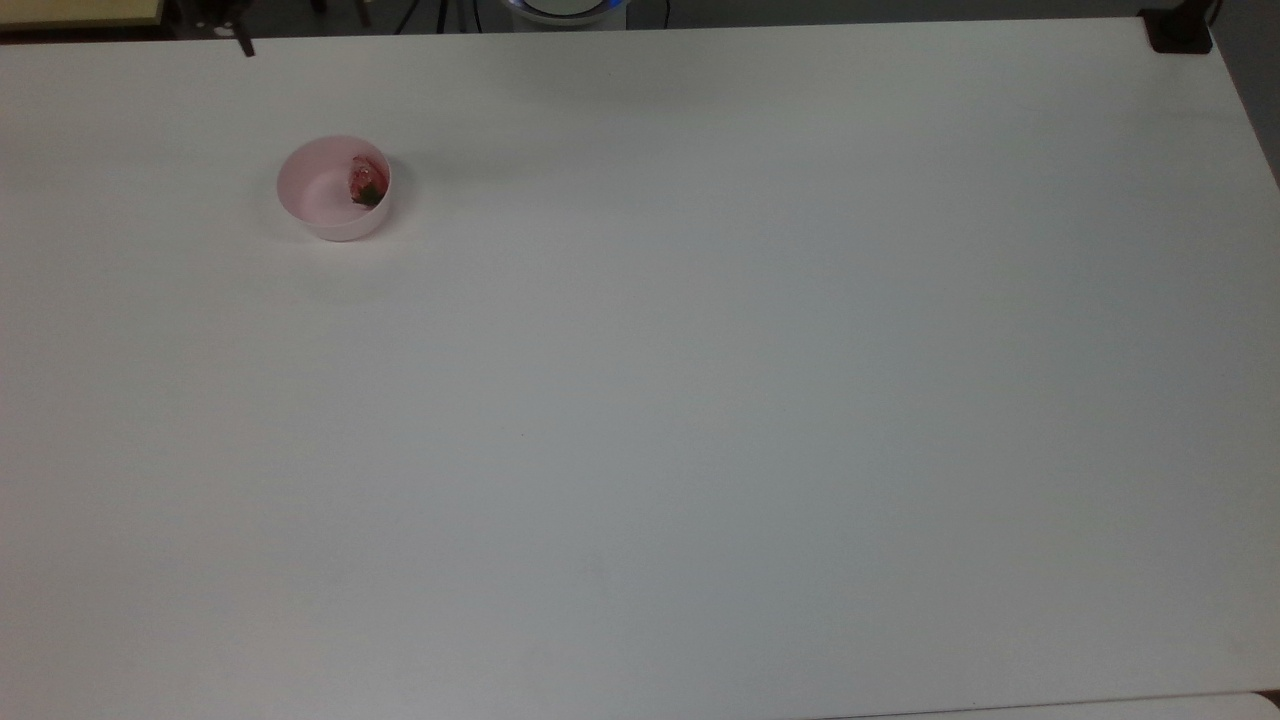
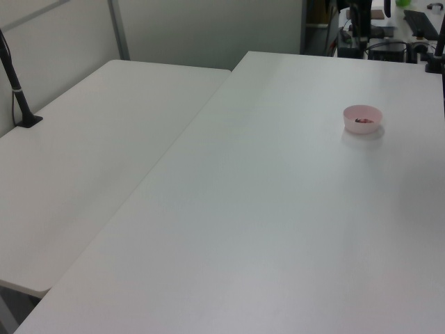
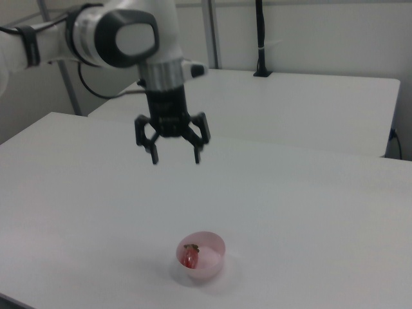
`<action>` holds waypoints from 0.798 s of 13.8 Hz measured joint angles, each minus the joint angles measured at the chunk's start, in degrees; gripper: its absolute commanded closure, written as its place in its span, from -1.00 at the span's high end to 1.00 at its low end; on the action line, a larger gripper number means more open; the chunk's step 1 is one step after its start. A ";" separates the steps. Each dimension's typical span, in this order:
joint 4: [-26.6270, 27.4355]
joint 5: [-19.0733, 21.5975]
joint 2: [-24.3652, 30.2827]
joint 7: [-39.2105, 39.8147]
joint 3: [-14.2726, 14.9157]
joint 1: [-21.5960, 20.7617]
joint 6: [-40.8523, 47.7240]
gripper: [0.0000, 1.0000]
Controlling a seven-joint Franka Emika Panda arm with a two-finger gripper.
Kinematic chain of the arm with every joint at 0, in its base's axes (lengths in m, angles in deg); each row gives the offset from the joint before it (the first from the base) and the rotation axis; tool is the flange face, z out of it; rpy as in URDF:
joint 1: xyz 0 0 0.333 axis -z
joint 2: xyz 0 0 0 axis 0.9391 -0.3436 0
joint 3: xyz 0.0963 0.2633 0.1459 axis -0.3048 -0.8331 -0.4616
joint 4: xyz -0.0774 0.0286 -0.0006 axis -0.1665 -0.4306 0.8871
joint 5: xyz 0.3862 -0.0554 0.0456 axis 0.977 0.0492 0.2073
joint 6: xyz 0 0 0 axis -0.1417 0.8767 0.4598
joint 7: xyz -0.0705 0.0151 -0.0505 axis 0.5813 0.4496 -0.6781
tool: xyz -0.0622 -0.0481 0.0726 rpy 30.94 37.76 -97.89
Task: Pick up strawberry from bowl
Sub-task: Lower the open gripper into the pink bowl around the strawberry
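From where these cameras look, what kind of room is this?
Probably a robotics lab or test room. A robot arm with an open gripper hangs above a plain white table bearing just a pink bowl with a strawberry, and a camera pole is clamped to the neighbouring table.

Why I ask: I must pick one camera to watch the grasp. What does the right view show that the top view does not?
Right view: part of the white robot arm, its hand open in the air, above and apart from the bowl, plus a second white table with a black pole behind.

Top view: the white table stretching far to the top view's right, and a black mount at its corner.

Both: the small red strawberry lying inside the round pale pink plastic bowl.
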 measured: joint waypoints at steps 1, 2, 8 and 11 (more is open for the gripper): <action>1.67 -0.27 -0.17 0.51 1.00 0.38 -1.33 1.00; 4.05 -0.36 -0.35 0.86 2.09 0.67 -4.37 0.99; 18.03 -0.24 -3.27 -0.66 3.60 1.96 -24.03 0.27; 19.13 0.90 -3.69 -4.43 4.11 2.01 -24.07 0.25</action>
